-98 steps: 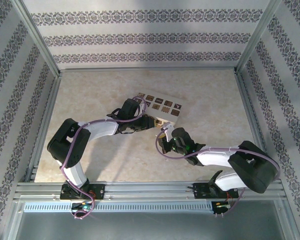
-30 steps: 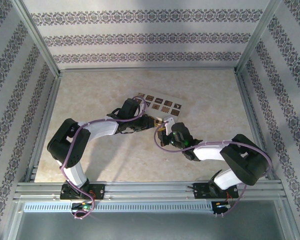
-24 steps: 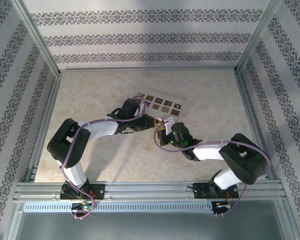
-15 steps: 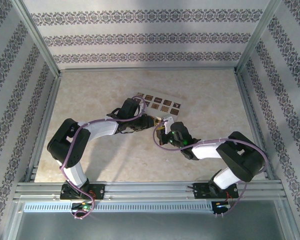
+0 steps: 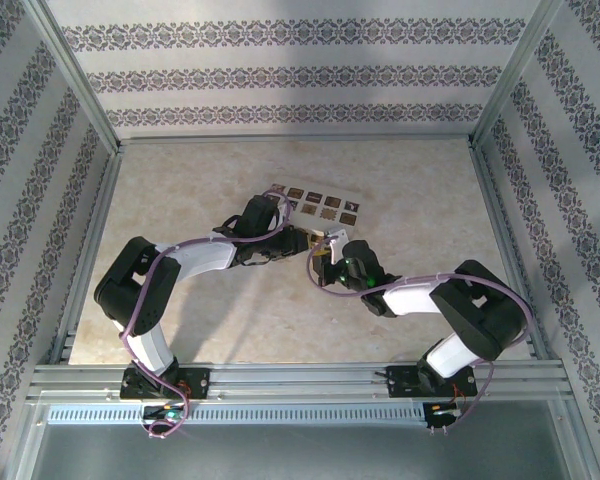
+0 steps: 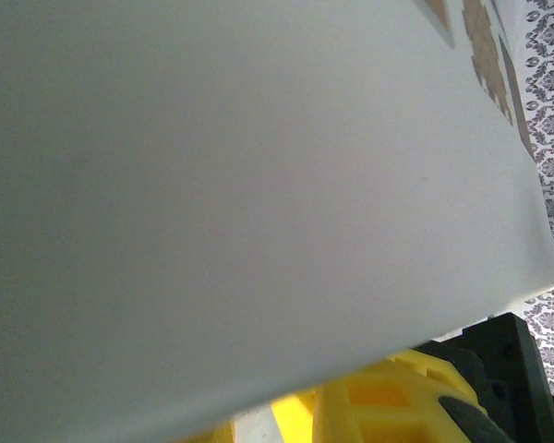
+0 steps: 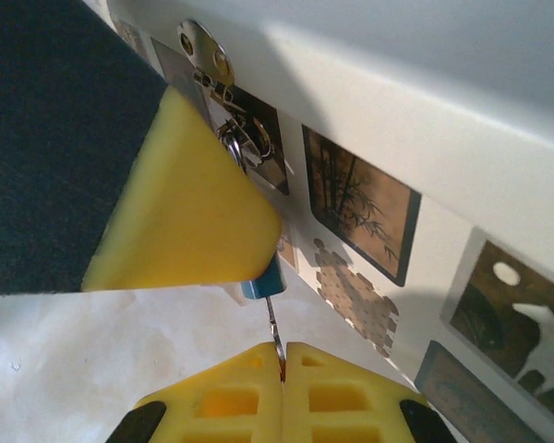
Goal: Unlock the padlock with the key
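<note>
Right wrist view showed the right gripper [image 7: 283, 356] clamped shut on the thin key [image 7: 273, 325] directly below the blue padlock [image 7: 263, 284], blade pointing up into it, while the left gripper [image 5: 298, 246] covered the padlock, grip unclear.

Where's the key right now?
Right wrist view, low centre: the key sits pinched in the right pincer, reaching up to a blue piece under a yellow finger.

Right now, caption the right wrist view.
Right gripper pinching a thin key below the left gripper's yellow finger, beside the tiled white box.
</note>
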